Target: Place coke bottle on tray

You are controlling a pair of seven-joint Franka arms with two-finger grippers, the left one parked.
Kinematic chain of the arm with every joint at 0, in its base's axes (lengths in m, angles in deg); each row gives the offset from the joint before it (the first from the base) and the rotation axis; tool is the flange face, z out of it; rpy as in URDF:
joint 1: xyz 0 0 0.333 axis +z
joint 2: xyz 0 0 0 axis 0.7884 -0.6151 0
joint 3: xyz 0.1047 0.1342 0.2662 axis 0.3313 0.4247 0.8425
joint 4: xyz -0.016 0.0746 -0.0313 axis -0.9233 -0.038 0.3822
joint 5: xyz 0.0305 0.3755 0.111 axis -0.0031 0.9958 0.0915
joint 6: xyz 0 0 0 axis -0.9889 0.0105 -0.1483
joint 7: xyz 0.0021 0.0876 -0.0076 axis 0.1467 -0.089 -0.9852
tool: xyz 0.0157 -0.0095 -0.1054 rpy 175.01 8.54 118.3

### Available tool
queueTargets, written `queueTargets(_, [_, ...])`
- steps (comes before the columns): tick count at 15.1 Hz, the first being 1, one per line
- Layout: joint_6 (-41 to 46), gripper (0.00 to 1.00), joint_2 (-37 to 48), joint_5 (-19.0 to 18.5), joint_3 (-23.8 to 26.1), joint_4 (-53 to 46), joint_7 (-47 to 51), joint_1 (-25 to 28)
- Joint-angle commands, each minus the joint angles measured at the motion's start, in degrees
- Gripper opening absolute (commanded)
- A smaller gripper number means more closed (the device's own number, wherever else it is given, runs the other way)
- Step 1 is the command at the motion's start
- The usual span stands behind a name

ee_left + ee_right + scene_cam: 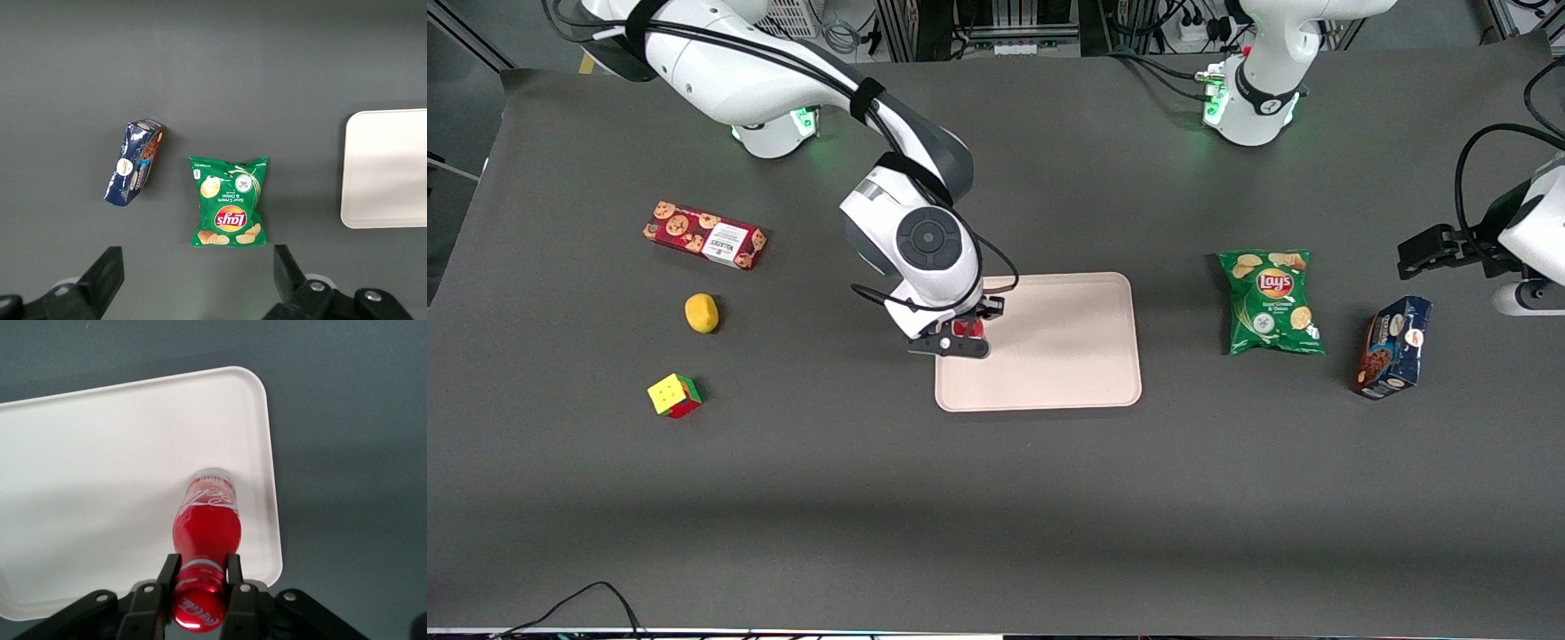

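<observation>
Red and upright, the coke bottle [205, 527] stands with its bottom on the tray [100, 487], close to the tray's rim, and our gripper [200, 577] is squeezed tight on its neck just under the cap. We see our gripper [966, 336] over the tray [1067, 347] edge nearest the working arm's end. A chip bag [1269, 301] and a blue box [1392, 347] lie toward the parked arm's end.

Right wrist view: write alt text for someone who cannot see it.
The gripper is shut on the neck of an upright red coke bottle, whose base is over the pale tray near its rim. Dark grey table surrounds the tray.
</observation>
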Motion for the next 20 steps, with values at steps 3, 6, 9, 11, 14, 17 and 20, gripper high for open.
queueTargets(3, [-1.0, 0.75, 0.0, -1.7, 0.5, -0.1, 2.0, -0.2])
queueTargets(6, [-1.3, 1.0, 0.1, -1.6, 0.5, -0.1, 1.9, -0.5])
queueTargets(9, [-0.4, 1.0, 3.1, -1.0, 1.1, -0.1, 1.0, -2.5])
queueTargets(11, [1.6, 1.0, 7.4, -0.8, 2.8, 1.7, -3.3, -6.4])
queueTargets(14, [3.5, 1.0, 16.0, 4.5, 2.5, 6.2, -16.6, -12.4])
queueTargets(17, [6.3, 1.0, 25.9, 8.7, -2.2, 11.4, -28.9, -15.3])
queueTargets(20, [7.2, 1.0, 36.6, 14.8, -11.0, 18.8, -42.2, -15.3])
